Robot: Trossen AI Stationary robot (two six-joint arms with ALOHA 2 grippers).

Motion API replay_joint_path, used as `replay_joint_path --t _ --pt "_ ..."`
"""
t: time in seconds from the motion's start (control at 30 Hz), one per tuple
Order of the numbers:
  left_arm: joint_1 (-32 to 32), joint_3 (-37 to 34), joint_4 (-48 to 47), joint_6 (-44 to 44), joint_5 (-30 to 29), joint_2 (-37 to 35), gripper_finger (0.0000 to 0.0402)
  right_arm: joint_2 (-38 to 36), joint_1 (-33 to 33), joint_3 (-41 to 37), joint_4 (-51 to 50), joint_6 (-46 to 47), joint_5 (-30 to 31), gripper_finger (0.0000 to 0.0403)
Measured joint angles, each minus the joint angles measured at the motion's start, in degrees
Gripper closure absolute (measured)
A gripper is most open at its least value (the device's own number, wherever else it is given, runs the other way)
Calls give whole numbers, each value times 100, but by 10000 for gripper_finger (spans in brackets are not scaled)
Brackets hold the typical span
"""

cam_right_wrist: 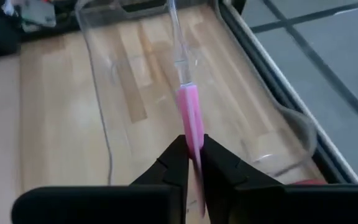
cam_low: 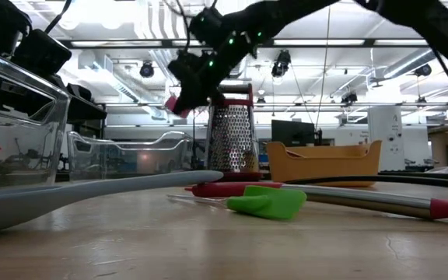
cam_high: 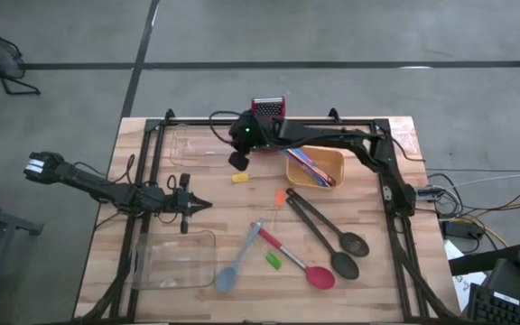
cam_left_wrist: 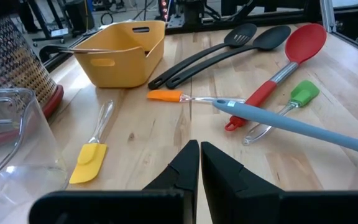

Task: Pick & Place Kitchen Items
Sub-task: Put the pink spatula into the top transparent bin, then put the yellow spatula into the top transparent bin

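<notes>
We note the right gripper (cam_right_wrist: 191,155) reaching across the far side of the table, its fingers clamped on a pink spatula (cam_right_wrist: 189,115) with a clear handle; the tool hangs above the far clear tray (cam_right_wrist: 253,112), which we judge to be its drop point, since the tool is already over the tray's open top. In the low view the same pink spatula (cam_low: 173,103) shows well above the table, next to the box grater (cam_low: 232,140), so the carry height looks chosen to clear the tray wall. The left gripper (cam_left_wrist: 199,163) waits with its fingers pressed together and empty, low over the table's left side, facing the remaining items. Those lie loose on the wood: a yellow spatula (cam_left_wrist: 89,163), an orange spatula (cam_left_wrist: 166,96), a green spatula (cam_left_wrist: 303,94), a red-headed spoon (cam_left_wrist: 303,42), a grey-blue spatula (cam_left_wrist: 291,126) lying across its handle, and two black spoons, one slotted, beside the orange bowl (cam_high: 319,167). A near clear tray (cam_high: 174,260) sits in front of the left arm, apparently for that arm's share.
</notes>
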Motion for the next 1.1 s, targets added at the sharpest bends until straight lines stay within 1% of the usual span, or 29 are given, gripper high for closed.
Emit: replay_joint_path --t 0.03,0.17,0.33,0.53,0.6,0.67,0.73,0.83,0.93,1.03,1.1 --pt "2 0 -16 0 0 0 378 96 -25 49 66 4 -84 373" --pt "0 0 -37 -1 0 0 378 386 -53 275 36 -14 -99 365" --pt "2 0 -45 0 0 -2 378 459 -59 402 36 129 -91 346" --pt "0 0 -65 0 0 -2 378 419 -59 438 -73 115 -109 301" --pt "0 0 -65 -1 0 -2 378 412 -41 513 -151 -36 -327 284" --pt "0 0 -65 0 0 -3 378 373 -21 632 -401 -194 -697 270" --pt "0 0 -67 -1 0 -2 378 266 22 696 -720 -297 -865 265" --pt "0 0 -68 0 -1 -4 378 -46 113 608 -1041 -420 -1031 282" --pt "1 0 -67 0 0 -4 378 -513 239 287 -1167 -578 -1168 327" --pt "0 0 -74 -1 -1 -4 378 -1120 418 -328 -1058 -669 -1230 381" --pt "0 0 -81 -1 0 -4 378 -1620 569 -972 -607 -603 -1242 386"
